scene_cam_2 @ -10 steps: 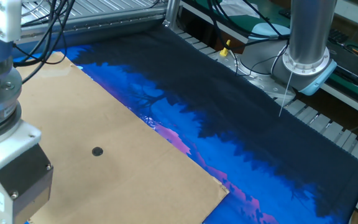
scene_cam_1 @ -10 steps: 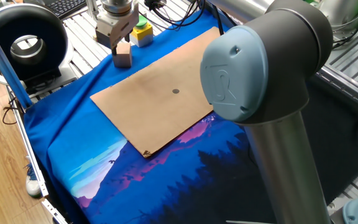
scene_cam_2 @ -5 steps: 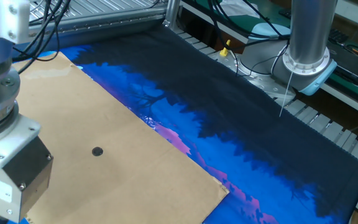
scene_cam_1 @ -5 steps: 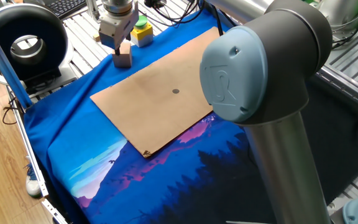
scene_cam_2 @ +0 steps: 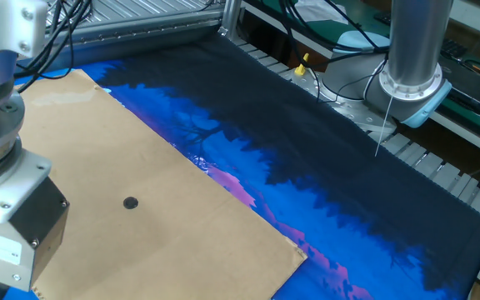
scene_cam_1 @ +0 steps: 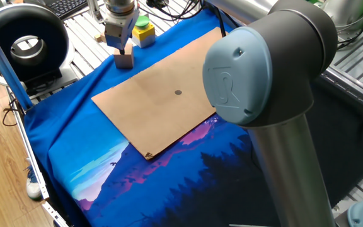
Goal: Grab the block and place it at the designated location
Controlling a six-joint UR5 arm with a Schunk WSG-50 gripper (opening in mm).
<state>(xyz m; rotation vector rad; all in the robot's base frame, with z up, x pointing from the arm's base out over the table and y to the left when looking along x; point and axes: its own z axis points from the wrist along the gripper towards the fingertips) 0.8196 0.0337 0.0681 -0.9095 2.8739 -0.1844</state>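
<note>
The block (scene_cam_1: 125, 61), a light tan wooden cube, sits on the blue cloth just off the far left edge of the brown board (scene_cam_1: 162, 107). My gripper (scene_cam_1: 121, 50) hangs straight above the block with its fingertips at the block's top; it looks open and the block rests on the cloth. The designated location, a dark grey dot (scene_cam_1: 178, 93), lies at the board's centre, well to the right of the block. The dot also shows in the other fixed view (scene_cam_2: 130, 202). There only my wrist housing (scene_cam_2: 11, 221) shows; fingers and block are out of frame.
A yellow box with a green button (scene_cam_1: 144, 31) stands right of the gripper. A much smaller wooden cube (scene_cam_1: 97, 38) lies to its left. A black ring-shaped device (scene_cam_1: 24, 41) sits at the far left. My arm's elbow (scene_cam_1: 263, 69) blocks the near right.
The gripper has turned about its vertical axis above the block and now shows narrower. The block has stayed in the same spot on the cloth.
</note>
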